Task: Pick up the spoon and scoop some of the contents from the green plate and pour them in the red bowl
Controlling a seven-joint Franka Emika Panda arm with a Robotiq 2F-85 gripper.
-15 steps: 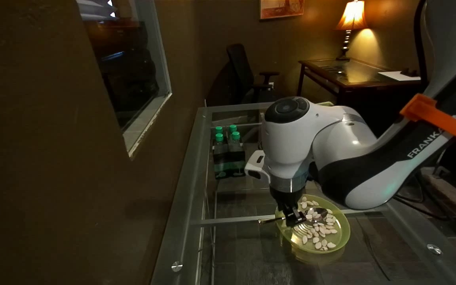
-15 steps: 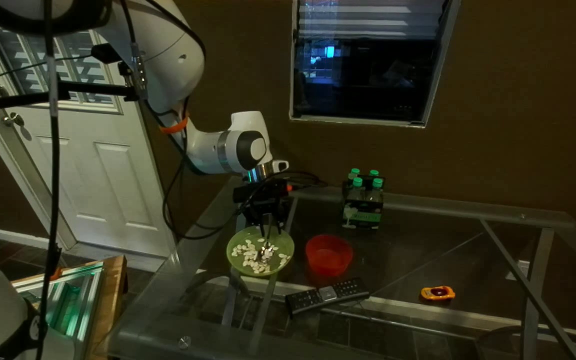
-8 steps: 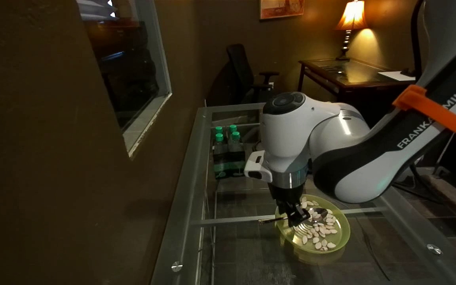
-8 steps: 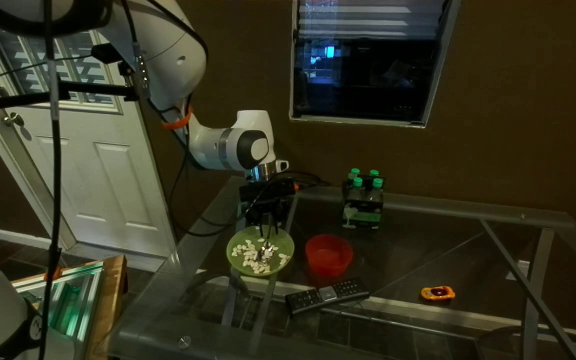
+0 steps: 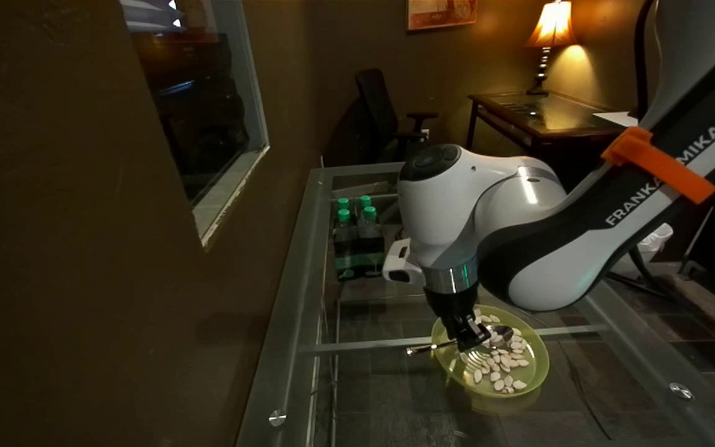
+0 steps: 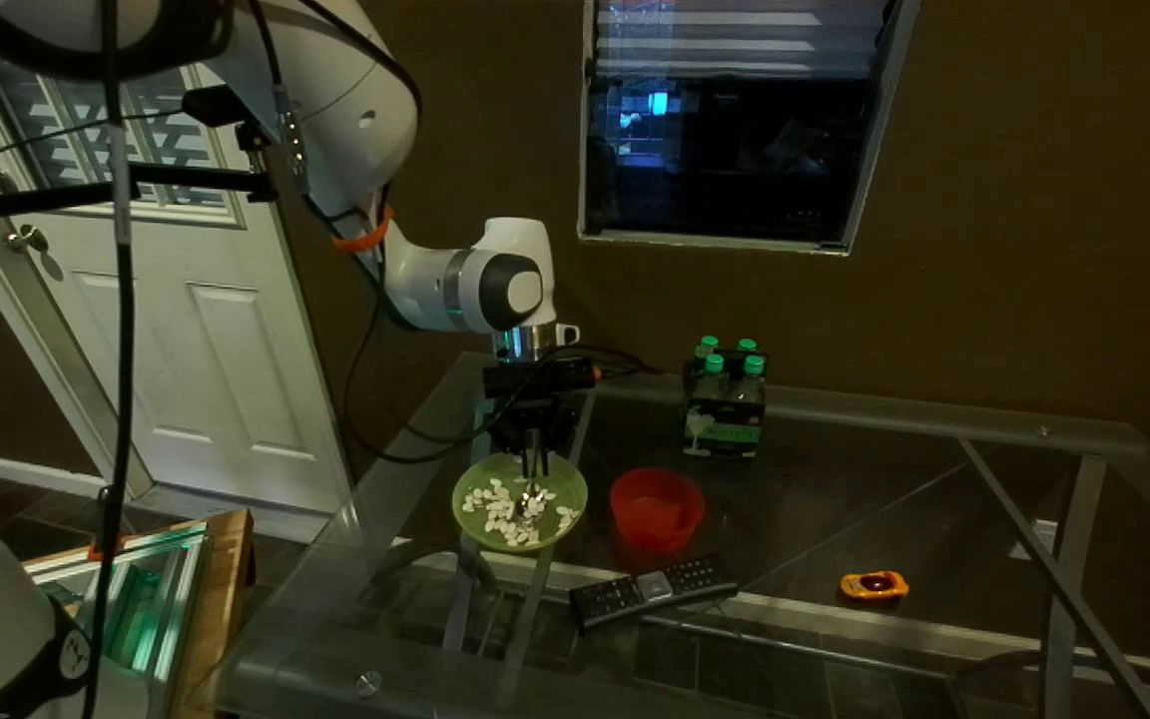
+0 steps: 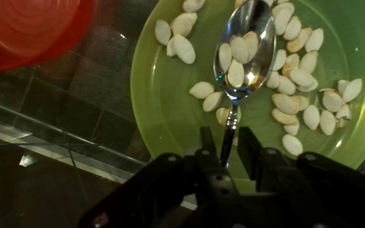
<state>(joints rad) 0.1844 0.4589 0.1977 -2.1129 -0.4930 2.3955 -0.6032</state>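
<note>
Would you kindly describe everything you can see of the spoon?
The spoon looks like shiny metal. Its oval bowl faces up within the green plate and holds a few pale seed-like pieces. A ribbed neck leads to a slim, dark-looking handle, whose end, in an exterior view, reaches past the plate's rim. The open gripper straddles the handle, apparently without touching it. Contact with that rim is unclear.

I count one green plate [image 7: 166,95] with over two dozen seeds [image 7: 300,77], one spoon [image 7: 234,102] carrying at least four more, one red bowl [image 6: 657,511], four bottles [image 6: 712,385], one remote [image 6: 654,586], one orange gadget [image 6: 874,585]; far off, one lamp [image 5: 553,28], one desk [image 5: 540,115], one chair [image 5: 377,105].
</note>
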